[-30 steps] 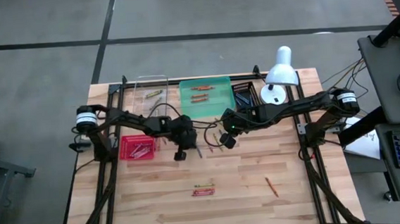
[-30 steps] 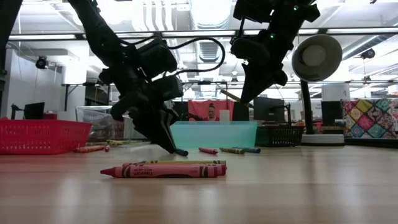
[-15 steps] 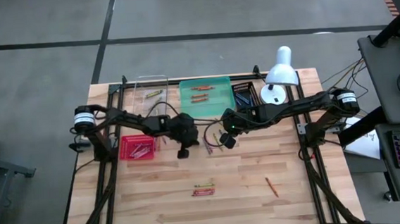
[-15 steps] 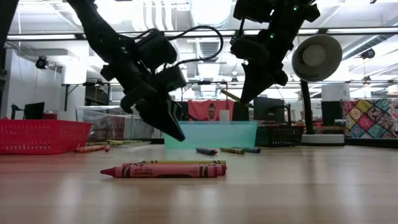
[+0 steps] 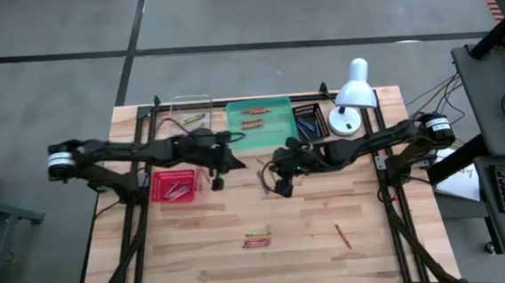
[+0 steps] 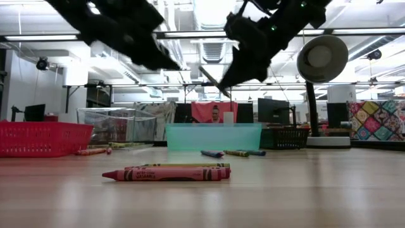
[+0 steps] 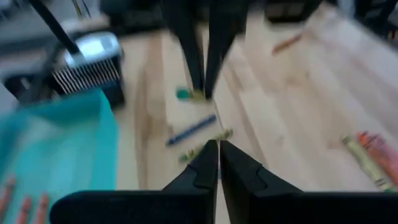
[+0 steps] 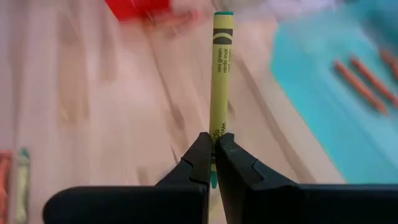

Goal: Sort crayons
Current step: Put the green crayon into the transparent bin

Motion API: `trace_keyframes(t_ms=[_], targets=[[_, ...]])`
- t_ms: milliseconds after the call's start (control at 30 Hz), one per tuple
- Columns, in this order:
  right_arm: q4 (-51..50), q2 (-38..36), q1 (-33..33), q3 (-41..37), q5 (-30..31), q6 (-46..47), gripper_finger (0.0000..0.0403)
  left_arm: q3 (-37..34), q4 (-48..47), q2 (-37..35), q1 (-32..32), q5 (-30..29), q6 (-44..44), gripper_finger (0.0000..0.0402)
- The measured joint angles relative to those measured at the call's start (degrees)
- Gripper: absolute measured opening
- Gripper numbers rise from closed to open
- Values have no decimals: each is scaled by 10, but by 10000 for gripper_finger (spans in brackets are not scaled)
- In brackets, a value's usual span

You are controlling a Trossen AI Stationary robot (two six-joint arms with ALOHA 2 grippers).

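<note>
Nearest the front edge: red crayon (image 6: 168, 174) with a yellowish one alongside, flat on the wood table (image 5: 198, 252); lone orange crayon (image 5: 341, 235) off to the right. Untouched.

Mid-table: blue crayon (image 6: 211, 153) and neighbours loose before the teal tray (image 5: 279, 108). Left gripper (image 5: 219, 166), a second ago tip-down at that blue crayon, now lifted and swung toward the red mesh basket (image 5: 174, 186); jaws clenched, nothing seen between them. Likely a missed pick.

Right gripper (image 8: 212, 152), moved slightly left, clamped on yellow-green crayon (image 8: 221, 74), carried above the table.

Far: orange crayons in teal tray.
</note>
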Motion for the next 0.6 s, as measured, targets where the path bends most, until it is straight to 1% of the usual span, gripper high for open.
trace_keyframes(t_ms=[200,333,467,567,600], targets=[[228,0,9,-57,-5,-99,9,-51,60,-121,0,1,-9,0],[367,0,11,-87,-27,-155,9,-93,129,-172,0,2,-39,0],[423,0,11,-91,-35,-193,9,-132,237,-183,0,2,-67,0],[444,0,11,-91,-35,-219,9,-155,330,-166,0,2,-79,0],[450,0,11,-91,-35,-224,9,-159,347,-159,0,2,-85,1]])
